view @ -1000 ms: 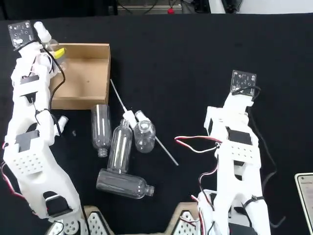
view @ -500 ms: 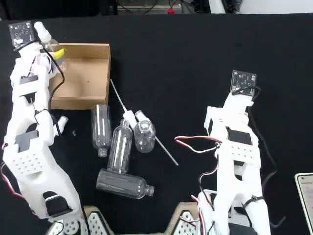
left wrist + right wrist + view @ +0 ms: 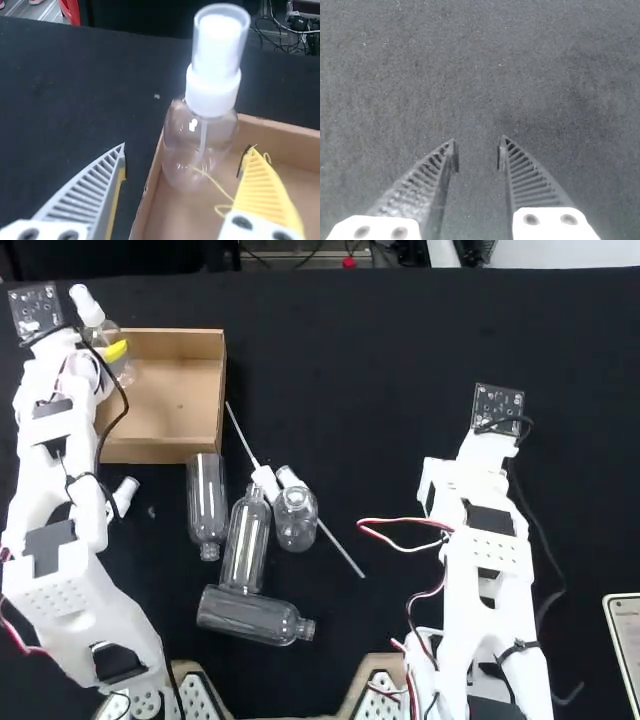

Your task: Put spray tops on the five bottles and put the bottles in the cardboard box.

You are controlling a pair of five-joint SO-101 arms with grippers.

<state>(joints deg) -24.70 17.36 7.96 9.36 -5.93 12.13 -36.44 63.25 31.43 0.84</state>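
A clear bottle (image 3: 200,145) with a white spray top (image 3: 217,50) stands upright at the far left corner of the cardboard box (image 3: 170,390). My left gripper (image 3: 186,146) is open, its grey and yellow fingers spread either side of this bottle without touching it. In the high view the capped bottle (image 3: 92,315) shows beside the yellow finger (image 3: 120,348). Several uncapped bottles (image 3: 246,538) lie on the table in front of the box. A loose spray top (image 3: 262,478) lies among them, another (image 3: 125,490) by the left arm. My right gripper (image 3: 477,152) is open over bare black table.
The black table (image 3: 400,340) stretches wide between the box and the right arm (image 3: 485,530). A thin dip tube (image 3: 340,548) lies right of the bottles. A white object (image 3: 625,625) sits at the right edge. Red and white wires loop at the right arm's side.
The left arm has shifted slightly to the left at the box's far corner. The capped bottle stays put. The right arm has not moved.
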